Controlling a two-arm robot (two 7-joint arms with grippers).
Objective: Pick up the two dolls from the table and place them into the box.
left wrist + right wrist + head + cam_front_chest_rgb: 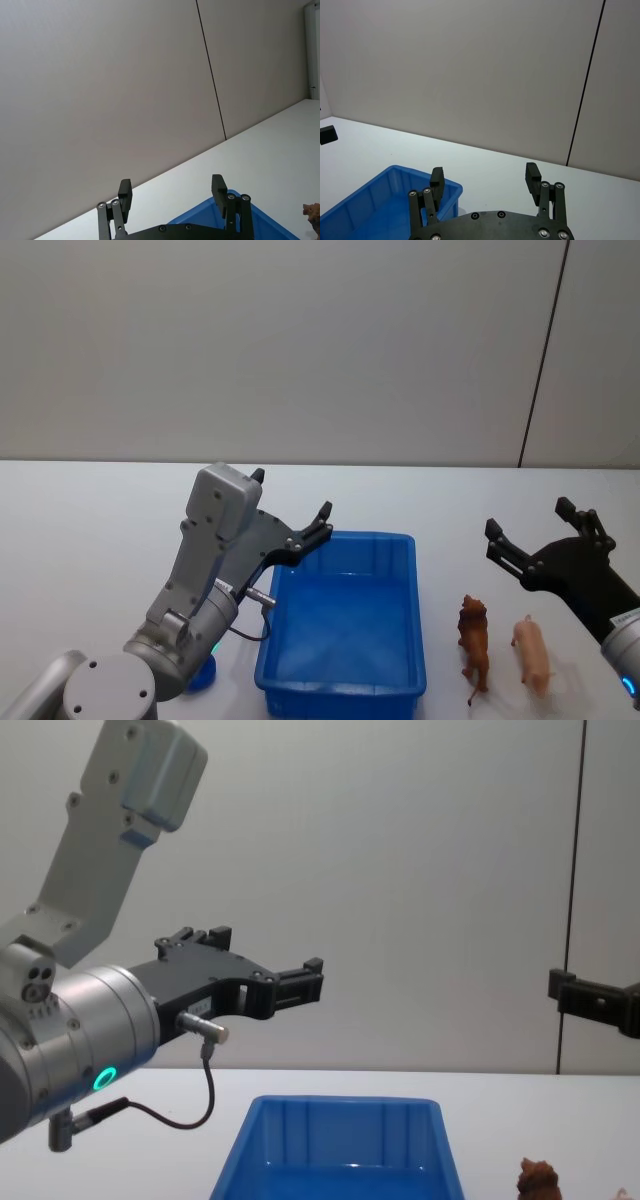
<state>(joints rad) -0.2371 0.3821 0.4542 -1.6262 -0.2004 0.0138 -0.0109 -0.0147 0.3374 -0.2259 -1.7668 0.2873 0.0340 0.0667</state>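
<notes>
Though raised above the table point(80, 540), left gripper point(292, 493) and right gripper point(529, 516) spread jaws wide, empty.

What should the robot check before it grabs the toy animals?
1. Brown doll on the table, right of the box: ok.
2. Pink doll beside it, not touching: ok.
3. Room in the box: ok.
4. Right tool open, holding nothing: ok.
5. Right tool down at a doll: not ok, raised above the table.
6. Left tool away from the dolls, open: ok.
</notes>
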